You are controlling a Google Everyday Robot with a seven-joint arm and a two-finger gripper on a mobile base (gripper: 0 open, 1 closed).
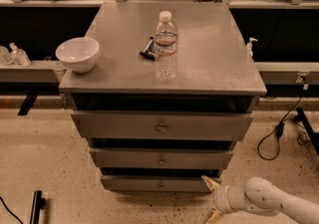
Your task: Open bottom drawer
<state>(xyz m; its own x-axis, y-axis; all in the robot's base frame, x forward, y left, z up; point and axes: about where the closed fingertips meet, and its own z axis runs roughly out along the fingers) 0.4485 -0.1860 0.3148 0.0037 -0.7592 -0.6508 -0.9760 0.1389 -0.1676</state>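
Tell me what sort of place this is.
Probably a robotics lab: grey cabinet on a speckled floor, loose cables at right, benches behind. The gripper, open, sits low beside the bottom drawer.

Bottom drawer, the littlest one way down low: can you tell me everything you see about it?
The bottom drawer is the lowest of three in the grey cabinet. Its front is flat, grey, looks like metal, with one small round knob in the middle. It looks pushed in, level, with a dark gap above it and speckled floor below. The gripper sits by its right end, fingers spread open, the upper one near the front's corner; I cannot tell whether it touches. Nothing holds the knob.
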